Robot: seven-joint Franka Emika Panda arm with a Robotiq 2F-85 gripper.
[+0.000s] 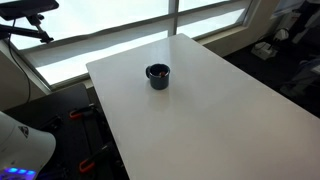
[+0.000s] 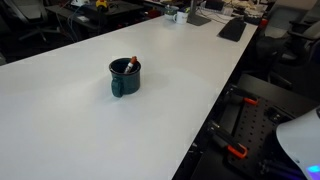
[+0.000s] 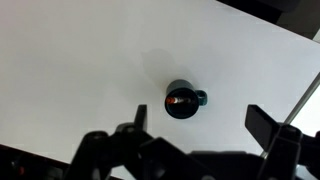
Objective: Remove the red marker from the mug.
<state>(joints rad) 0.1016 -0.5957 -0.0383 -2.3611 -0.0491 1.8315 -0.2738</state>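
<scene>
The dark teal mug [image 1: 158, 76] stands upright on the white table [image 1: 220, 110]; it also shows in the other exterior view [image 2: 125, 78] and from above in the wrist view [image 3: 182, 101]. The red marker leans inside it, seen as a red bit at the rim [image 2: 134, 63] and inside the mug [image 3: 177, 99]; a faint red spot shows in an exterior view [image 1: 157, 71]. My gripper [image 3: 203, 122] is open and empty, high above the table, with the mug below between the two fingers. The gripper is not seen in either exterior view.
Beside the table is a black stand with red-handled equipment [image 2: 235, 150]. Windows [image 1: 120, 30] run behind the table. A keyboard and clutter [image 2: 232, 28] lie at the table's far end. The robot's white base [image 1: 25, 150] is near a corner.
</scene>
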